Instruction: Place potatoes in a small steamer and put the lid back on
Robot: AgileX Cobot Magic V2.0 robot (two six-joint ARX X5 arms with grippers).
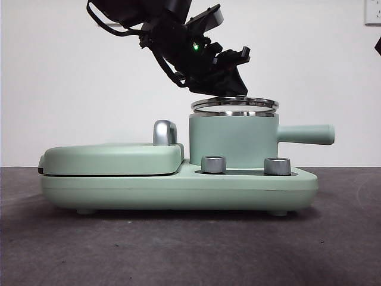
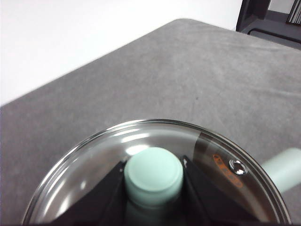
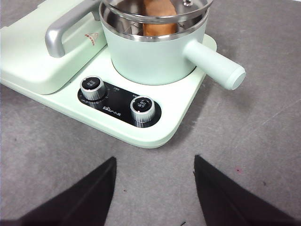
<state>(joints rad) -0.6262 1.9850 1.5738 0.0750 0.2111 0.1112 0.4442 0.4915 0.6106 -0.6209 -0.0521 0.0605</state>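
The small steamer (image 1: 232,140) stands on the right half of a mint-green appliance, its straight handle (image 1: 306,134) pointing right. The glass lid (image 1: 235,104) hovers just above the steel rim, slightly tilted. My left gripper (image 1: 229,89) comes down from the upper left and is shut on the lid's mint knob (image 2: 154,175), one black jaw on each side of it. Through the lid (image 3: 155,12), the right wrist view shows the orange-brown potato (image 3: 159,19) inside the steamer (image 3: 150,56). My right gripper (image 3: 154,188) is open over the grey table in front of the appliance, holding nothing.
The appliance base (image 1: 178,190) carries a flat griddle cover (image 1: 113,158) with a chrome handle (image 1: 165,132) on its left half. Two steel dials (image 1: 214,164) (image 1: 277,166) sit on its front. A black arm tip (image 1: 377,44) shows at the right edge.
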